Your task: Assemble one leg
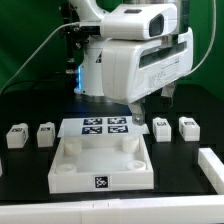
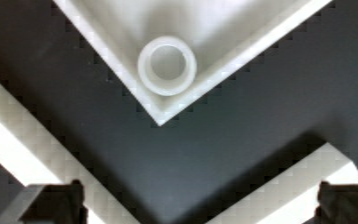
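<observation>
Overhead, arm [image 1: 135, 55] pointing down, claw [image 1: 135, 115] spread wide above plate [image 1: 75, 178] corner

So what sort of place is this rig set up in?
Most likely a robotics lab bench: a green backdrop behind a black table, the marker board lying on it, and tagged white parts, four legs and a square plate, laid out around it.

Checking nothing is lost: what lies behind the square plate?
The marker board lies behind the square plate. The tool covers its far corner at the exterior view's right, so that spot is unseen.
</observation>
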You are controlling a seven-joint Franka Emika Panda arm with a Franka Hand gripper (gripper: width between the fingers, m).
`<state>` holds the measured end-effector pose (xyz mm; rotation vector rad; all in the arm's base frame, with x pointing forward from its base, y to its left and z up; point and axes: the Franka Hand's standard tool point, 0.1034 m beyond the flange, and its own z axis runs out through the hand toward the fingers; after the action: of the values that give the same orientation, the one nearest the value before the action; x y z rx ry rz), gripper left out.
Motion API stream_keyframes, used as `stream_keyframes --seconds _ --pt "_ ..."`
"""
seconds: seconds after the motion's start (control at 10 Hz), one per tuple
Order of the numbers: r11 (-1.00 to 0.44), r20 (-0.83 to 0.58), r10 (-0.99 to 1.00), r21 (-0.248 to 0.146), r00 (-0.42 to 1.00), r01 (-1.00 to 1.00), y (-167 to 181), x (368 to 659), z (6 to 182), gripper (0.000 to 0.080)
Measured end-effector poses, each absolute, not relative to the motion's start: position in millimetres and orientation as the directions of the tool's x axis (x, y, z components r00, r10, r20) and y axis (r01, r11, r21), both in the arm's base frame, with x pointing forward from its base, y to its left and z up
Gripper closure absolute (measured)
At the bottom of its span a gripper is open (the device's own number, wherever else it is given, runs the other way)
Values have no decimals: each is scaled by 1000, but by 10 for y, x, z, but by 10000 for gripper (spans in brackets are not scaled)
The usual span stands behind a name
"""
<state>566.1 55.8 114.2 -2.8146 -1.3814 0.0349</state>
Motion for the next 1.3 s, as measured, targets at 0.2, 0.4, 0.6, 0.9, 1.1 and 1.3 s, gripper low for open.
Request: stream_keyframes --seconds 0.2,0.4,0.6,0.9,1.1,1.3 --pt "-601 -34 799 -30 600 799 538 5491 1097 150" --pt "-285 -25 958 -5 284 959 374 5103 1069 150" --pt "-98 -22 995 5 99 995 220 4931 1025 150" --pt "-101 -24 995 5 101 995 216 4932 1019 150" --pt "-102 -24 994 2 102 995 202 4910 1003 150" --pt "-30 -16 999 31 31 999 -24 4642 773 150"
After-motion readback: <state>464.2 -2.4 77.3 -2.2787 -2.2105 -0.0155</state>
